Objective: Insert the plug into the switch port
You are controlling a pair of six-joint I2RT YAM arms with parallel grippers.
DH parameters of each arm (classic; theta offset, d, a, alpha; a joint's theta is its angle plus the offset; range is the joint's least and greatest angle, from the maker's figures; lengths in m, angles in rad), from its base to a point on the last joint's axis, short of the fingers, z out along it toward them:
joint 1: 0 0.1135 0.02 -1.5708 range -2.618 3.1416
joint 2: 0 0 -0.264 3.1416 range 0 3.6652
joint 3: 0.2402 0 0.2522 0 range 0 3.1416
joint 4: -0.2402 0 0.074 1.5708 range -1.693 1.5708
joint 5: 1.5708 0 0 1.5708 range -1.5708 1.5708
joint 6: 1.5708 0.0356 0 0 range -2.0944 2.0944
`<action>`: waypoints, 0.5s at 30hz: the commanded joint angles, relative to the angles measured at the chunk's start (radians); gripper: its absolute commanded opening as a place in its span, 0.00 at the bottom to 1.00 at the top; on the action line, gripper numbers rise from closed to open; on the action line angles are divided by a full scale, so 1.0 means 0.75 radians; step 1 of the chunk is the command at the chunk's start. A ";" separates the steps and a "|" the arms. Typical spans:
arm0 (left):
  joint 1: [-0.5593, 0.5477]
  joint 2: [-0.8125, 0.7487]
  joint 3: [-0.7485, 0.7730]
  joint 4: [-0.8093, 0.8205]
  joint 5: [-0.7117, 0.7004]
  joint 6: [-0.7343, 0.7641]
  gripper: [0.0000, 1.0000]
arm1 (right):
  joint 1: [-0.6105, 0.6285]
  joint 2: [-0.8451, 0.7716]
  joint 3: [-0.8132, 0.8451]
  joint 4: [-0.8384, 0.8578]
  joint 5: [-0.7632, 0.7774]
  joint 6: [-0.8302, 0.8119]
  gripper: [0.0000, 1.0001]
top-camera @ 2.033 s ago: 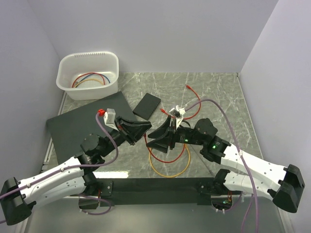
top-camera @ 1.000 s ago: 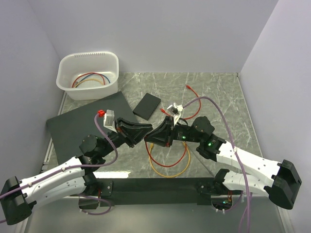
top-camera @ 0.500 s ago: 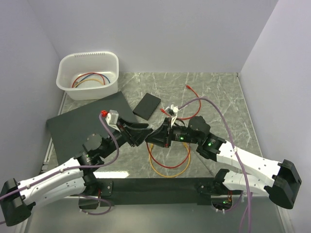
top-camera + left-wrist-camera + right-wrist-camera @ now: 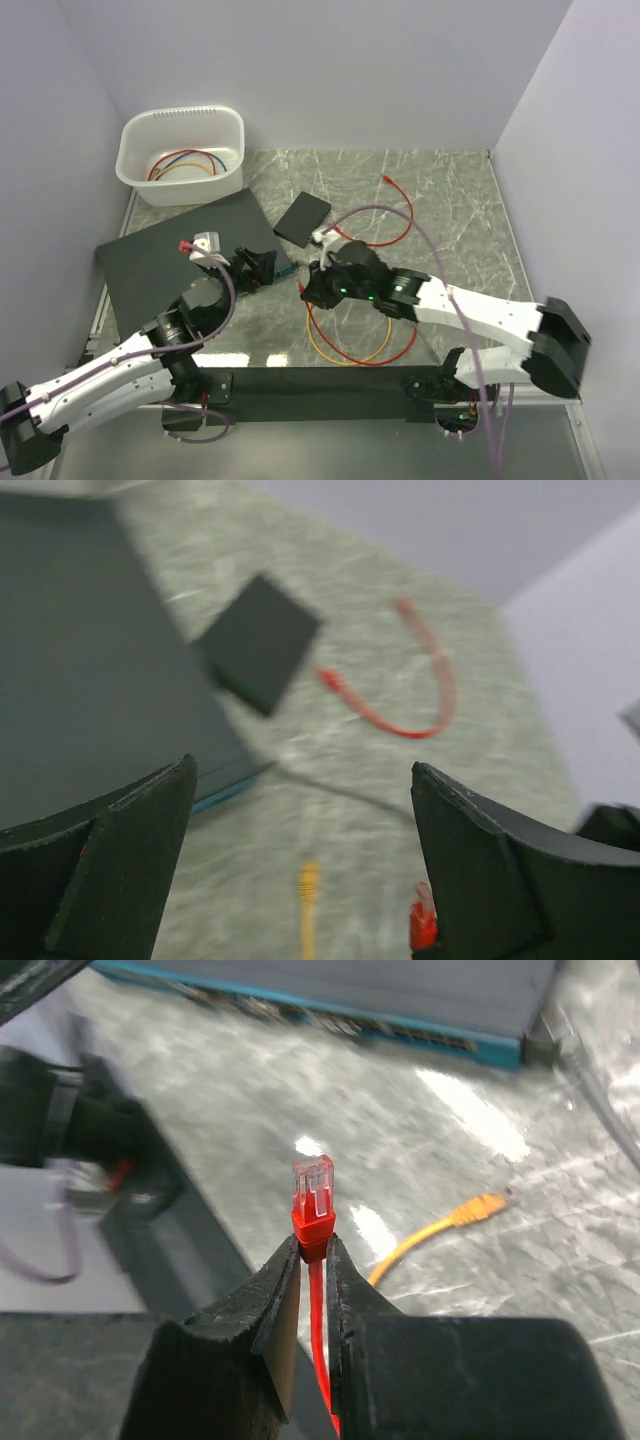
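The plug (image 4: 312, 1195), red with a clear tip, stands upright between the fingertips of my right gripper (image 4: 313, 1247), which is shut on it; its thin red cable runs down between the jaws. The plug points toward the switch's teal front face (image 4: 330, 1025), where a row of dark ports shows, and is apart from it. In the top view the right gripper (image 4: 310, 287) sits just right of the black switch (image 4: 170, 255). My left gripper (image 4: 264, 268) hangs open at the switch's near corner, fingers spread wide (image 4: 302, 780), nothing between them. The red plug (image 4: 422, 922) shows by its right finger.
A small black box (image 4: 302, 218) lies behind the grippers. An orange-yellow cable (image 4: 345, 352) loops on the marble in front, its plug (image 4: 482, 1205) near the switch. A white tub (image 4: 180, 150) with cables stands far left. A grey cable (image 4: 590, 1090) leaves the switch's corner.
My left gripper has opened wide and drawn back to the left. My right gripper, now shut on the plug, has moved left toward the switch's front face.
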 commanded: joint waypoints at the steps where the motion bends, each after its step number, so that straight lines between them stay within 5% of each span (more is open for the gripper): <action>1: 0.054 0.091 0.064 -0.250 -0.288 -0.106 0.95 | 0.047 0.182 0.134 -0.115 0.168 -0.039 0.00; 7: 0.430 0.236 0.006 -0.142 0.153 -0.106 0.91 | 0.066 0.467 0.316 -0.162 0.248 -0.063 0.00; 15: 0.704 0.326 -0.069 -0.005 0.381 -0.090 0.91 | 0.066 0.796 0.576 -0.264 0.273 -0.102 0.00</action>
